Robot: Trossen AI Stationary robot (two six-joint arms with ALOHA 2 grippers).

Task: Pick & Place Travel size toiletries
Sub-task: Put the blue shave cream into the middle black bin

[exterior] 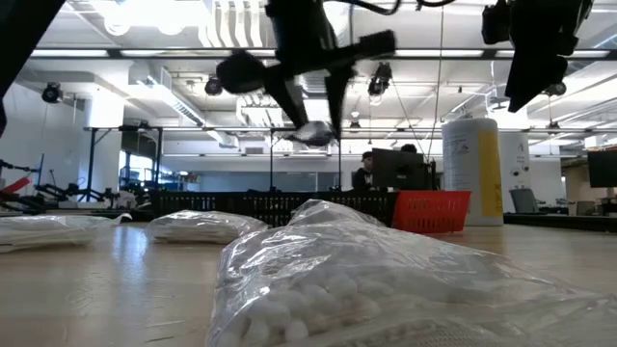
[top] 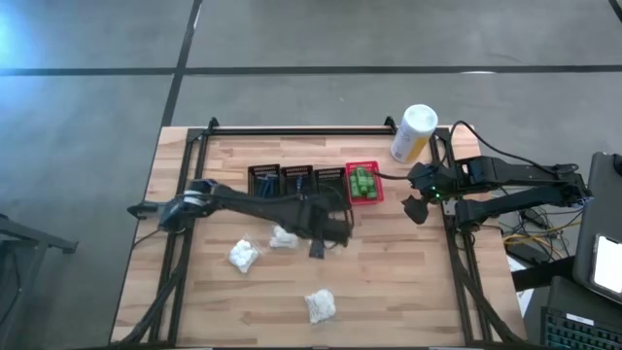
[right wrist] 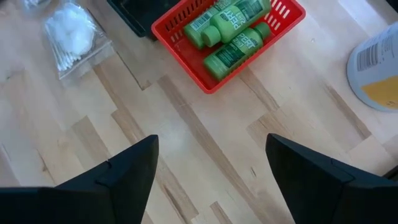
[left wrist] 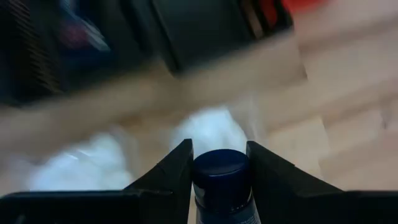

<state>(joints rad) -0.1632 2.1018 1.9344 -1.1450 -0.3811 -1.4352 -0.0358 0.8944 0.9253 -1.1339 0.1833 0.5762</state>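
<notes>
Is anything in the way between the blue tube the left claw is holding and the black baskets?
Nothing visible blocks it. The left gripper holds the blue tube above the table, near the black baskets. A white bag lies on the table close by, below the gripper and not in the path.

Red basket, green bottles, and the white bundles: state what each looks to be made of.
Red basket: likely moulded plastic, judging by its glossy slotted walls. Green bottles: probably plastic, smooth and slightly shiny, with printed labels. White bundles: clear, crinkly plastic film bags; the right wrist view shows white-tipped sticks inside, apparently cotton swabs.
</notes>
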